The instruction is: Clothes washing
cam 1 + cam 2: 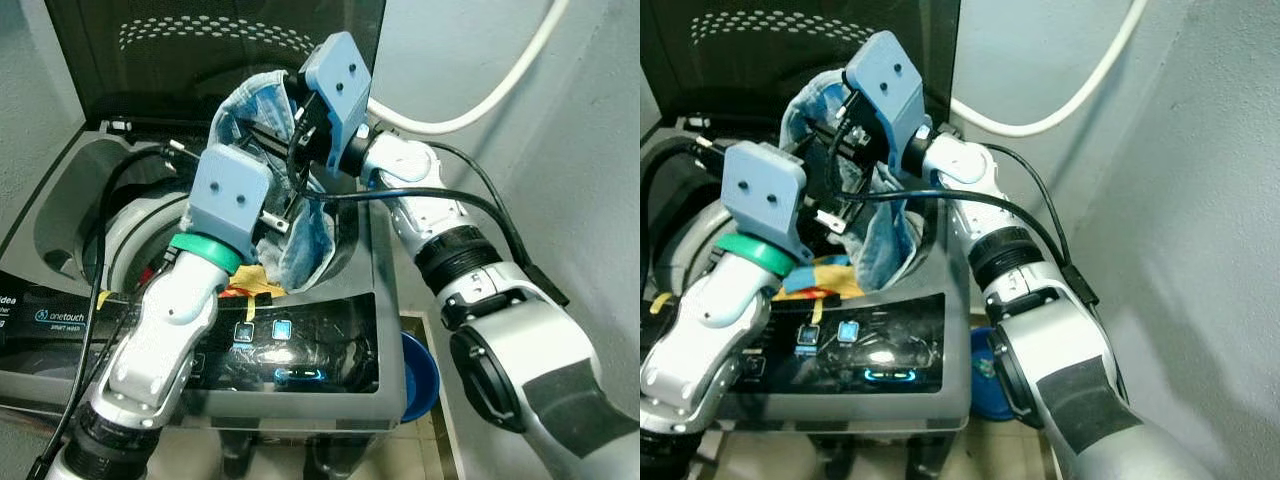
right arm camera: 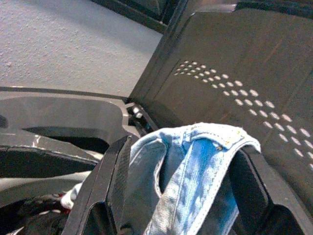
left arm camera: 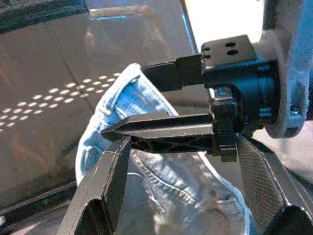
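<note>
A light blue denim garment [image 1: 305,245] hangs bunched above the right rim of the open top-loading washing machine [image 1: 385,300]. My right gripper [image 1: 272,125] reaches in from the right and is open around the garment's upper fold; in the right wrist view the denim [image 2: 195,166] sits between its fingers [image 2: 115,176]. Just below and in front, my left gripper [image 1: 283,205] is open. In the left wrist view its fingers [image 3: 105,196] stand wide apart on either side of the hanging denim [image 3: 171,191], without closing on it.
The lid [image 1: 200,40] stands upright behind. The drum opening [image 1: 130,230] is at the left, with a yellow and red cloth [image 1: 250,282] at its front edge. The lit control panel [image 1: 280,330] faces me. A white hose [image 1: 500,80], a close right wall and a blue basin [image 1: 420,380] on the floor.
</note>
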Available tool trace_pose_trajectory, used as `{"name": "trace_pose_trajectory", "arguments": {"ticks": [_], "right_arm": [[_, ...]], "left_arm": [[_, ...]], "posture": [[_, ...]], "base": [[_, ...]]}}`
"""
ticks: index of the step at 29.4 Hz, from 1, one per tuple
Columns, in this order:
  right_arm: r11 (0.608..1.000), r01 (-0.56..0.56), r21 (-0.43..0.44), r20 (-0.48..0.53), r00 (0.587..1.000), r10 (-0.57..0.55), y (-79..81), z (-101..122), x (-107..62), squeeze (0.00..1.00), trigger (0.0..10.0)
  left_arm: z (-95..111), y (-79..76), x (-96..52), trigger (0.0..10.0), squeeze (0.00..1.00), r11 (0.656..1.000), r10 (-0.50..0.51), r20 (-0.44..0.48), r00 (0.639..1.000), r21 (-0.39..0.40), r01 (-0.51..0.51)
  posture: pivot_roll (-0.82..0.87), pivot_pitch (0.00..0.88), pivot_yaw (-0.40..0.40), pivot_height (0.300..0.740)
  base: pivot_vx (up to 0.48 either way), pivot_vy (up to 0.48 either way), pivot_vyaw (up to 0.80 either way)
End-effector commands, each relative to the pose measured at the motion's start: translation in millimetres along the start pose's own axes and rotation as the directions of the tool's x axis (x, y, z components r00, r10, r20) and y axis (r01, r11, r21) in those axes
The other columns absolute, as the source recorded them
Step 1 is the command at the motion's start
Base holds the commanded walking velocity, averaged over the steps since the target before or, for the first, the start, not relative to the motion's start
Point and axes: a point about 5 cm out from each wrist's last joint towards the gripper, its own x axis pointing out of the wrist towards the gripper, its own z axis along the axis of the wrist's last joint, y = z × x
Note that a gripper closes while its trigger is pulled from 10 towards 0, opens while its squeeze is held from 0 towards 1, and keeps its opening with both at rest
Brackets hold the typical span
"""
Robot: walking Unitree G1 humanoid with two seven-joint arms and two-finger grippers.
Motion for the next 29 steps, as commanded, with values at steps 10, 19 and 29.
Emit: {"name": "trace_pose_trajectory", "arguments": {"ticks": [10, 19, 29], "right_arm": [[0.954, -0.276, 0.116, -0.02, 0.96, 0.28, 41.0, -24.2, -5.0, 0.09, 10.0], [0.913, -0.395, 0.106, -0.046, 0.915, 0.401, 52.2, -33.5, -18.9, 0.02, 10.0], [0.949, -0.268, 0.166, -0.028, 0.961, 0.276, 45.3, -42.4, -25.4, 0.0, 10.0]], "left_arm": [[9.2, 10.5, -6.2, 10.0, 0.0, 0.989, 0.092, 0.054, 0.994, 0.112, -0.098], [27.5, 22.0, -28.9, 10.0, 0.0, 0.961, -0.271, -0.001, 0.963, -0.055, 0.27], [-1.7, 38.1, -43.8, 10.0, 0.0, 0.997, 0.024, -0.114, 0.993, 0.079, -0.015]], "posture": [[0.13, 0.077, 0.011, 0.74], [0.14, 0.072, 0.02, 0.74], [0.17, 0.08, -0.011, 0.74]], "base": [[0.0, 0.0, 0.0], [0.0, 0.0, 0.0], [0.0, 0.0, 0.0]]}}
